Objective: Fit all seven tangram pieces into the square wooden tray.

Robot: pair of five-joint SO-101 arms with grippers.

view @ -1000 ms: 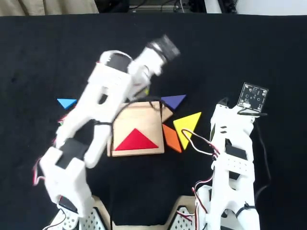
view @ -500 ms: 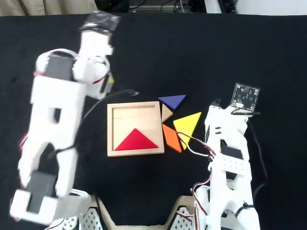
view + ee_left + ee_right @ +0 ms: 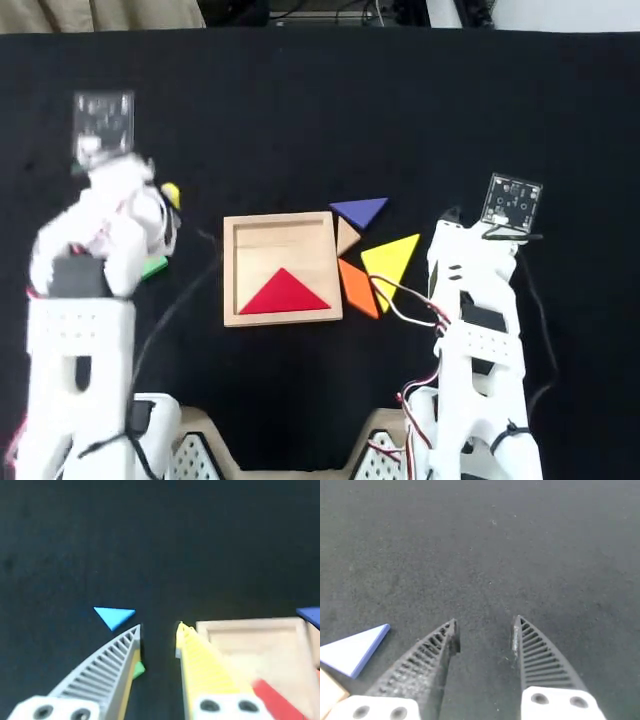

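- Wooden tray point(image 3: 229, 270) sits mid-table on the black cloth point(image 3: 300, 110), flat and square to the arms.
- Red triangle point(image 3: 284, 293) lies inside the tray, against the near edge, point facing away from the arms. The rest of the tray floor is bare wood.
- Four pieces are clustered at the tray's right side. The dark blue triangle point(image 3: 358, 211) is off the far right corner and the small tan piece point(image 3: 346, 236) touches the tray's right wall.
- The orange piece point(image 3: 357, 287) is just beside that wall nearer the arms, and the yellow triangle point(image 3: 392, 258) is right of the orange one.
- Left arm point(image 3: 85, 300) stands left of the tray, with the green piece point(image 3: 153, 268) on the cloth right beside it.
- Left gripper point(image 3: 159, 630) hangs over cloth with jaws apart and nothing between them.
- Its grey fingertip is just short of the light blue triangle point(image 3: 115, 616), and its yellow fingertip is near a tray corner.
- Right arm point(image 3: 480, 330) stands right of the piece cluster.
- Right gripper point(image 3: 484, 630) is over bare cloth with jaws apart, gripping nothing. The dark blue triangle is off to one side, well clear of the fingers.
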